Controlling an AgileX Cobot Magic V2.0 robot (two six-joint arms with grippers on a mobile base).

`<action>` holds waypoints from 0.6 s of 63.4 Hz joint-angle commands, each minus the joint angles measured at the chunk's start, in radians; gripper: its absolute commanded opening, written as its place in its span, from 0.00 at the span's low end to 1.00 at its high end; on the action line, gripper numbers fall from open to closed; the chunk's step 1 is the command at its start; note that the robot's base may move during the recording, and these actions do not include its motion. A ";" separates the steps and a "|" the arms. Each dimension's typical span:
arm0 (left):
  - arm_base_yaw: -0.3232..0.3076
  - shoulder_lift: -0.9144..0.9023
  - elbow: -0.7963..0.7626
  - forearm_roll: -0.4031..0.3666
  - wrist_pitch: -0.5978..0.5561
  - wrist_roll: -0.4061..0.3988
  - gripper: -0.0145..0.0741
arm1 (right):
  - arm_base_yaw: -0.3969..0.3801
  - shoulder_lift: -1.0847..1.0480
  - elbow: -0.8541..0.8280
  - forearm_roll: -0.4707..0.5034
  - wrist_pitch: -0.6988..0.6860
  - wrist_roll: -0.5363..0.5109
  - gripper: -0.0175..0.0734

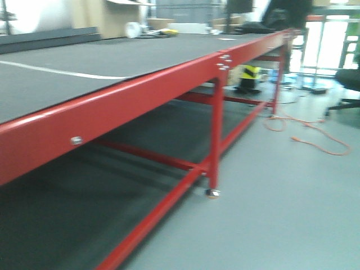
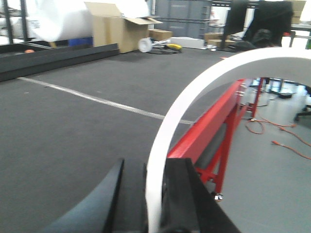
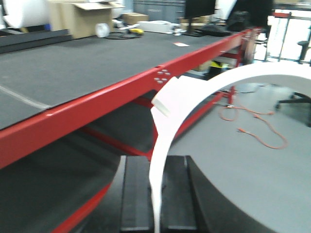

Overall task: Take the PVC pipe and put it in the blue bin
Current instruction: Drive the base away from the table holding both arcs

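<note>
The left gripper (image 2: 154, 206) clamps a white curved PVC pipe (image 2: 204, 82), which rises from 6 o'clock and arcs toward 2 o'clock above the red-framed, dark-topped table (image 2: 209, 126). The right gripper (image 3: 158, 194) pinches a similar white arc (image 3: 233, 80).

A long table (image 1: 112, 109) with a red steel frame carries a dark mat (image 1: 140, 53) crossed by a white tape line (image 1: 62, 71). At its far end stand an open cardboard box (image 2: 114, 31) and a small white roll (image 2: 145, 45). On the grey floor beside the table an orange cable (image 1: 308, 128) trails loosely (a yellow-and-black object (image 1: 250, 73) sits under the frame, too blurred to name), with a dark office chair (image 1: 349, 84) at the right edge.
</note>
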 commanded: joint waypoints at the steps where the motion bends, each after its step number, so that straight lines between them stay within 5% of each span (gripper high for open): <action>1: 0.003 -0.004 -0.001 -0.010 -0.024 -0.006 0.04 | 0.001 -0.003 0.002 -0.008 -0.025 -0.005 0.01; 38: 0.003 -0.004 -0.001 -0.010 -0.024 -0.006 0.04 | 0.001 -0.003 0.002 -0.008 -0.025 -0.005 0.01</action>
